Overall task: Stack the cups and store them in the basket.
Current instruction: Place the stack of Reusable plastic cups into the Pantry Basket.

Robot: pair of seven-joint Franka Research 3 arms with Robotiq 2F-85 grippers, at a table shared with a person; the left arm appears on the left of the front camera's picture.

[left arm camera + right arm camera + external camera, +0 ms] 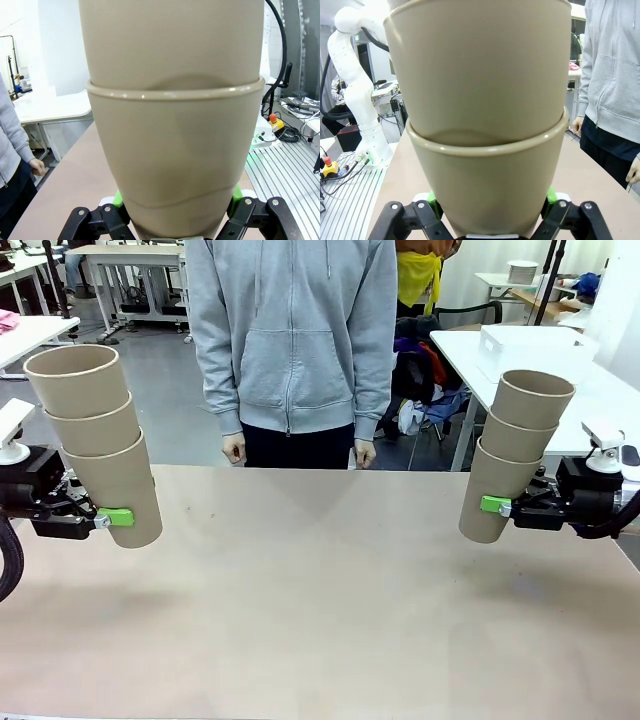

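Six cups (pixel 95 430) are up off the table (pixel 320 620), nested into two stacks of three, one per arm. The left gripper (pixel 125 516) is pinched on the bottom cup of the left stack (pixel 110 475), low on its wall, a green pad (pixel 116 517) pressed flat on the near side. This stack leans with its open mouth toward the picture's left, so the upper two cups rise above and outboard of the jaws. In the left wrist view the bottom cup (pixel 175 165) sits squarely between the fingers, green pads (pixel 117 198) touching both flanks, and the next cup's wall rises above its rim. The right gripper (pixel 488 506) likewise clamps the lowest cup of the right stack (pixel 510 455) near its base; this stack leans with its mouth toward the picture's right. The right wrist view shows that cup (pixel 490 185) wedged between the green pads (pixel 550 196), with the second cup seated inside it. Both stacks hang clear of the table, well apart, at opposite sides. A person (pixel 290 340) in a grey hooded top stands at the far edge, hands (pixel 234 449) hanging down.
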